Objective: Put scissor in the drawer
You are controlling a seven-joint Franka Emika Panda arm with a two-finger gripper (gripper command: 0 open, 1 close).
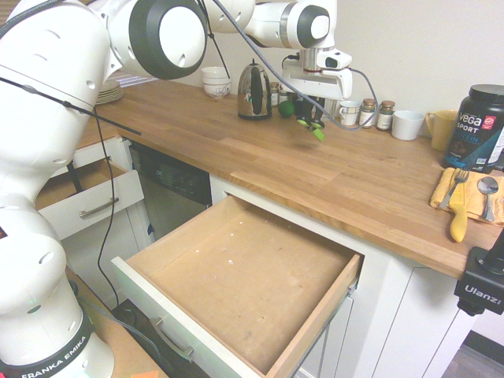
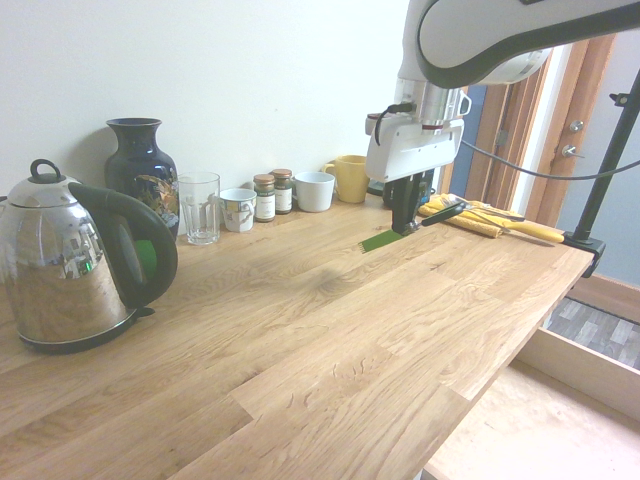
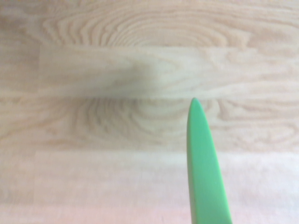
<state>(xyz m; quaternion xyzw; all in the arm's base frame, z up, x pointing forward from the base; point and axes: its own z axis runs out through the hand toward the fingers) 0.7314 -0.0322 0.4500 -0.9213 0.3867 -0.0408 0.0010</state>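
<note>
My gripper [image 1: 309, 120] hangs over the back of the wooden countertop [image 1: 346, 181], shut on the scissor [image 1: 316, 131]. In the second exterior view the scissor [image 2: 382, 240] is held level well above the wood, its green blade cover sticking out one side of the gripper [image 2: 406, 226] and its black-lined handle out the other. In the wrist view the green blade cover [image 3: 204, 172] rises over blurred wood grain. The drawer [image 1: 236, 276] stands pulled wide open below the counter's front edge, its brown bottom bare.
A steel kettle [image 1: 254, 92], spice jars [image 1: 368, 113] and mugs [image 1: 407, 124] line the back wall. A yellow cloth with fork and spoon [image 1: 465, 197] and a black tub [image 1: 477, 126] are at the right. A smaller drawer [image 1: 87, 197] is open at the left.
</note>
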